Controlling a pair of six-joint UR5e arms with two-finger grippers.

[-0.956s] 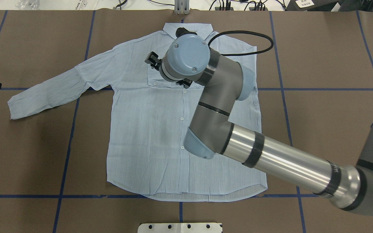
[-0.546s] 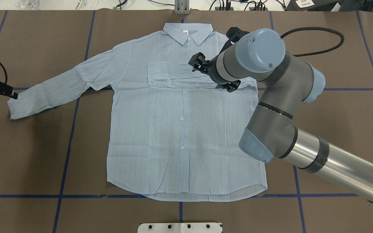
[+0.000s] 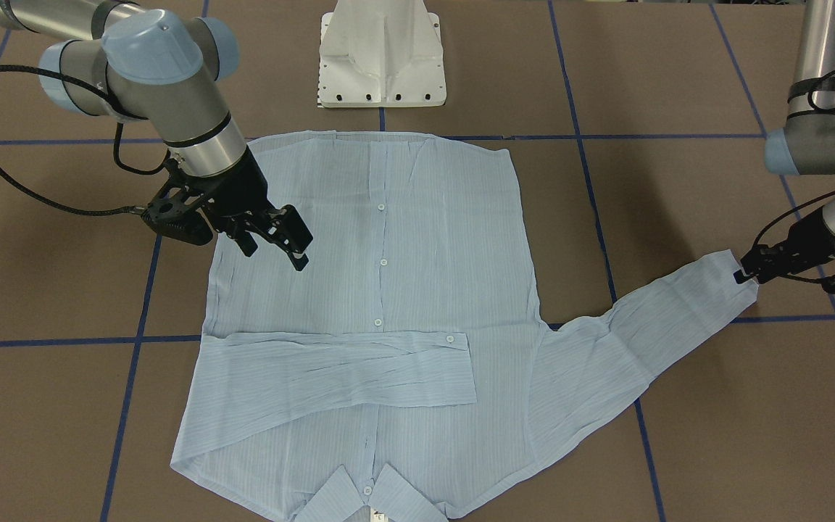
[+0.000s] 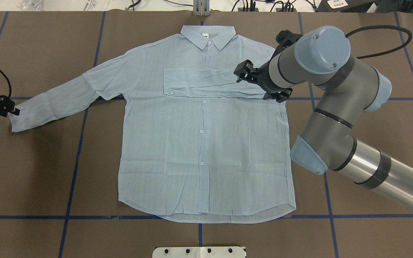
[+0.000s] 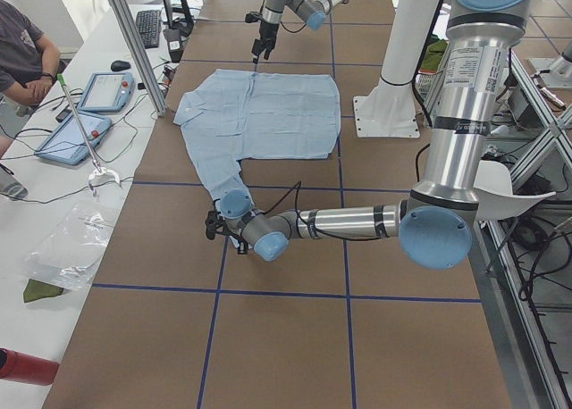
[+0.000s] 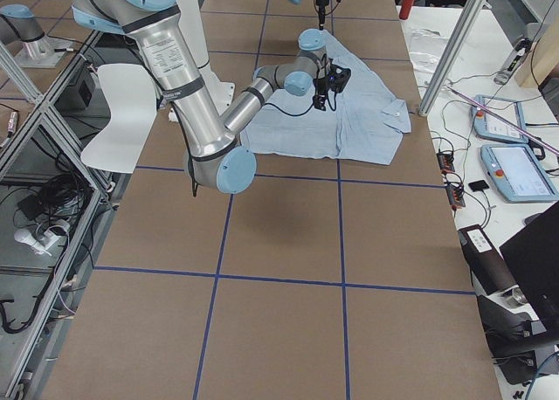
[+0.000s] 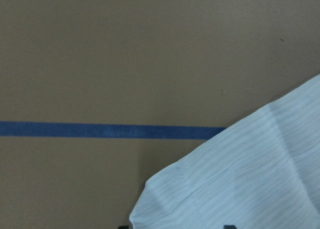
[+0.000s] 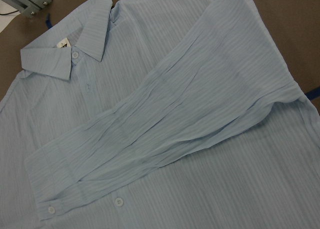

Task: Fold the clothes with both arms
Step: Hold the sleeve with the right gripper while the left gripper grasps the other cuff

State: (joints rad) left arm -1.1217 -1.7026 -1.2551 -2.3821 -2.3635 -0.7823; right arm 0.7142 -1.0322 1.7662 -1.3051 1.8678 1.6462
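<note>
Jaws stand apart and empty on the right gripper (image 4: 240,73), hovering over the shirt (image 4: 199,161), which lies flat in the middle, its right sleeve (image 4: 206,84) folded across the chest. At the far-left cuff (image 4: 16,120) the left gripper (image 3: 744,275) sits, tips seemingly apart. Next, I judge: pinch it, carry it right.

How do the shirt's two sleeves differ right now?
The folded sleeve lies across the chest; the outstretched sleeve lies on the table, angled away from the body. The folded sleeve's cuff is free, past the button line; the outstretched sleeve's cuff is at the left gripper. Both are pale blue, striped, wrinkled.
</note>
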